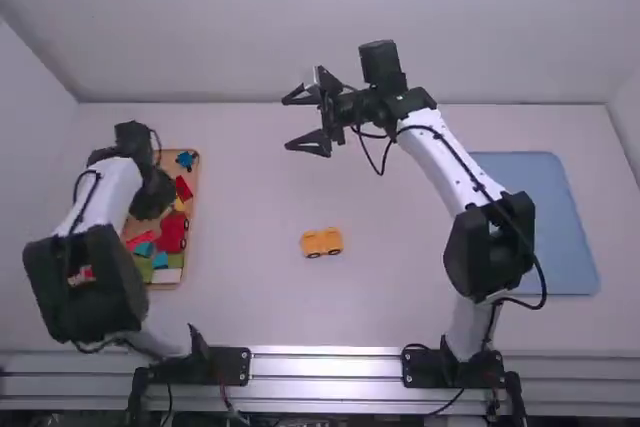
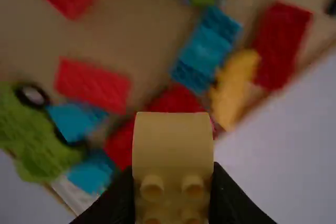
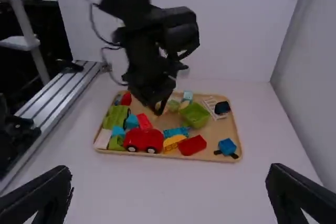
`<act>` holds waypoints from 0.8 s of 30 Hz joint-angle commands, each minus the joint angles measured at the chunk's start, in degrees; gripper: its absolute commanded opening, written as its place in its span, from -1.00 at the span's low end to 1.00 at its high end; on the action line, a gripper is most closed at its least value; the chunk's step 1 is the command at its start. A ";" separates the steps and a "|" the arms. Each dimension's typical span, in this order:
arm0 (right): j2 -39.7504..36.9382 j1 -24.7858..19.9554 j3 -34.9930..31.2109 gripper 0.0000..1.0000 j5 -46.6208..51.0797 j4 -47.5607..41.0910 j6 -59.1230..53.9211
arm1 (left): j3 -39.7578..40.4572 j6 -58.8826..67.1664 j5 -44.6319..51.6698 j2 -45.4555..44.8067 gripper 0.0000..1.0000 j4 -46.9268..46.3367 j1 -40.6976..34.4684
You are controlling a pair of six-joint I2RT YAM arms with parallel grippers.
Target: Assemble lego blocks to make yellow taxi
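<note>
Rail of ridged silver metal (image 1: 325, 372) runs nearest me, carrying both arms. Just past it, mid-bench, sits the task's yellow wheeled toy base (image 1: 321, 242), upright and alone. Its wheels are the worry: a crooked or sideways push could roll it off, and studs would miss. I'd want it steadied first.

Off to the right lies a flat blue plastic mat (image 1: 540, 222), out of the way. To the left, over the shallow wooden tray (image 1: 193, 217), the left gripper (image 2: 172, 182) has a yellow studded plastic block (image 2: 173, 140) pinched between its fingers. A tight lot crowds beneath: red wheeled toy car (image 3: 143, 140), bright blue brick (image 2: 207, 48), green bowl-shaped piece (image 3: 194, 115). Too low a path out could clip them or the rim, twisting the block in its grip so that it meets the base askew.

Farther back, the right gripper (image 1: 288, 123) hangs wide open and empty above the bench (image 1: 400, 277); should both arms close on the base together, they might knock.
</note>
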 commanded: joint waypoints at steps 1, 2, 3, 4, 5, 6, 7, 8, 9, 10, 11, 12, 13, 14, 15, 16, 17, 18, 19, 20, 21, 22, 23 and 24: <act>-2.05 -0.70 1.33 0.98 -0.70 -0.50 0.17 | -4.63 -17.68 -0.57 -5.27 -0.96 -0.20 -6.12; -2.05 -0.85 1.33 0.98 -0.90 -0.61 0.15 | -5.44 -20.39 -0.04 -6.19 -0.96 -0.09 -7.39; -2.05 -1.27 1.33 0.98 -1.20 -0.68 0.15 | -6.91 -25.70 1.33 -7.72 -0.96 0.44 -9.79; -2.05 -1.64 1.33 0.97 -1.16 -0.70 0.20 | -8.59 -32.06 4.02 -9.05 -0.96 0.92 -12.59; -2.05 -1.75 1.33 0.98 -1.07 -0.72 0.17 | -8.96 -33.68 4.87 -9.27 -0.96 1.05 -13.22; -2.05 -1.90 1.33 0.98 -1.01 -0.96 0.13 | -9.97 -37.88 7.19 -9.68 -0.95 1.09 -15.08; -2.05 -1.84 1.33 0.98 -1.07 -1.38 0.13 | -11.23 -40.30 8.98 -9.68 -0.95 1.44 -17.51; -2.05 -1.88 1.33 0.98 -1.01 -1.57 0.13 | -11.72 -40.44 9.75 -9.62 -0.95 1.90 -18.32; -2.05 -1.97 1.33 0.98 -1.03 -1.75 0.13 | -12.20 -40.41 10.45 -9.55 -0.95 2.56 -19.04; -2.05 -2.29 1.33 0.97 -1.07 -1.97 0.13 | -12.85 -40.13 11.76 -9.35 -0.95 3.85 -20.04; -2.05 -2.62 1.33 0.98 -1.03 -2.19 0.15 | -13.51 -40.50 13.20 -8.85 -0.91 5.75 -20.98; -2.05 -2.71 1.33 0.97 -1.03 -2.27 0.15 | -13.92 -42.27 14.25 -8.09 -0.95 7.50 -21.84; -2.05 -2.71 1.33 0.98 -1.03 -2.43 0.13 | -14.16 -44.11 14.45 -7.45 -0.95 8.46 -22.38; -2.05 -2.56 1.33 0.98 -1.05 -2.73 0.11 | -14.45 -47.93 14.51 -6.40 -0.95 9.55 -23.19; -2.05 -2.47 1.33 0.98 -1.03 -3.17 0.02 | -14.60 -51.60 14.16 -4.94 -0.95 10.60 -24.41; -2.05 -2.60 1.33 0.98 -1.05 -3.28 -0.04 | -14.60 -52.98 14.14 -4.00 -0.95 11.30 -25.22; -2.05 -2.69 1.33 0.97 -1.03 -3.26 -0.02 | -14.53 -53.46 14.36 -3.23 -0.95 11.96 -25.86; -2.05 -3.02 1.33 0.98 -0.96 -3.30 0.20 | -14.27 -53.29 14.47 -1.73 -0.95 13.51 -27.12; -2.05 -3.32 1.33 0.98 -1.03 -3.37 0.15 | -13.77 -53.96 14.47 -0.22 -0.95 14.23 -28.28; -2.05 -3.39 1.33 0.98 -1.03 -3.41 0.13 | -13.18 -55.74 14.67 1.14 -0.95 14.36 -29.14; -2.05 -3.39 1.33 0.98 -1.03 -3.41 0.13 | -13.05 -56.15 14.67 1.46 -0.95 14.36 -29.33; -2.05 -3.39 1.33 0.98 -1.03 -3.23 0.13 | -11.45 -60.96 14.45 4.52 -0.95 13.57 -31.26; -2.05 -3.39 1.33 0.98 -1.01 -3.26 0.11 | -10.88 -63.32 14.47 5.60 -0.95 12.90 -31.89; -2.05 -3.39 1.33 0.98 -1.03 -3.28 0.13 | -10.12 -66.05 14.25 6.91 -0.95 12.02 -32.72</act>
